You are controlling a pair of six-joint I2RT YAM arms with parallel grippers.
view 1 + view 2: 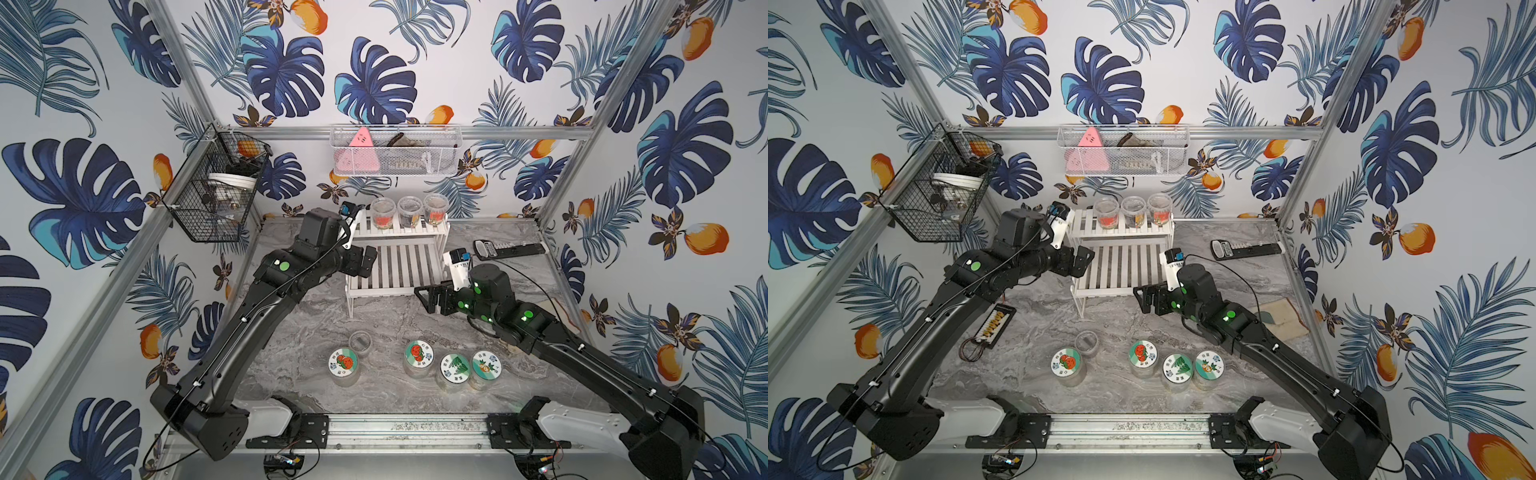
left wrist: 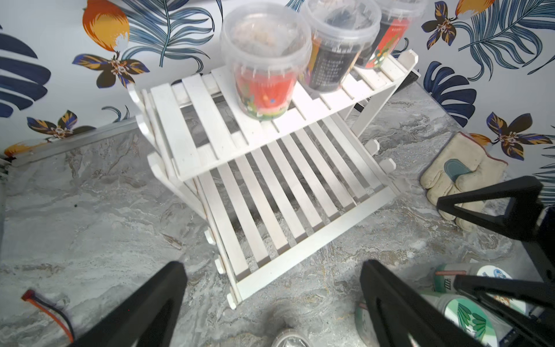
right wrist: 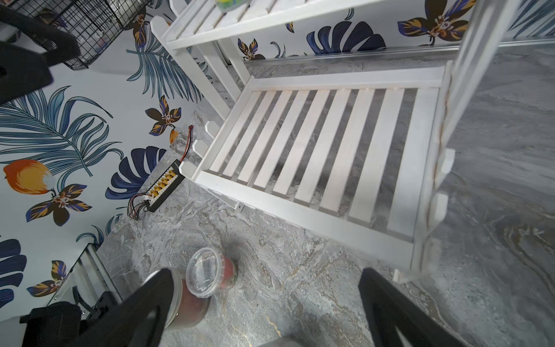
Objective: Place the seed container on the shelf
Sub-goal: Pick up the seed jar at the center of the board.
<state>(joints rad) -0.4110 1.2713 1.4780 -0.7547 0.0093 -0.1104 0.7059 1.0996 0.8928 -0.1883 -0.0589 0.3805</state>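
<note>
Left wrist view showed the seed container [image 2: 264, 69] standing upright on the upper tier of the shelf [image 2: 270, 195]. Its long axis was vertical, with the clear lid on top and the red label on its side wall. It was the leftmost of three tubs in a row on that tier, just beside the dark-labelled tub [image 2: 336, 60]; whether the two touched could not be told. The left gripper [image 2: 273, 267] hung by the shelf's left side, clear of the container. Its jaws were spread wide, with nothing between them and touching nothing. The right gripper [image 3: 267, 272] was likewise spread wide and empty. It hovered just beside the lower tier's right front corner, above the marble tabletop [image 3: 285, 300]. In both top views, five more tubs [image 1: 419, 358] stood upright on the table, well in front of the shelf.
</note>
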